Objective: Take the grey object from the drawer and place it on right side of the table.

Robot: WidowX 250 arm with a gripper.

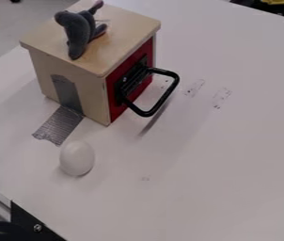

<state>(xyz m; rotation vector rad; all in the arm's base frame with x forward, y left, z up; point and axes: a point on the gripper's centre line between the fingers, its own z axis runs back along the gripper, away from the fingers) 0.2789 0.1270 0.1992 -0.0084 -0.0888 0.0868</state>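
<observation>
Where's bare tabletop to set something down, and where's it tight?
Free: the broad stretch of white table from the black handle and white egg to the picture's right edge, faint marks only. Tight: beside the box, where grey tape runs onto the table, egg close by. Grey plush toy sits on the box.

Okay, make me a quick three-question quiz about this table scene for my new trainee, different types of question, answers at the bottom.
1. Multiple choice: Where does the grey plush toy rest?
A) Inside the drawer
B) On top of the wooden box
C) On the floor

2. True or false: The white egg-shaped object lies on the table, apart from the box.

3. Fill in the blank: The handle on the box's red front is ____ in colour.

Key: 1. B; 2. True; 3. black
</observation>
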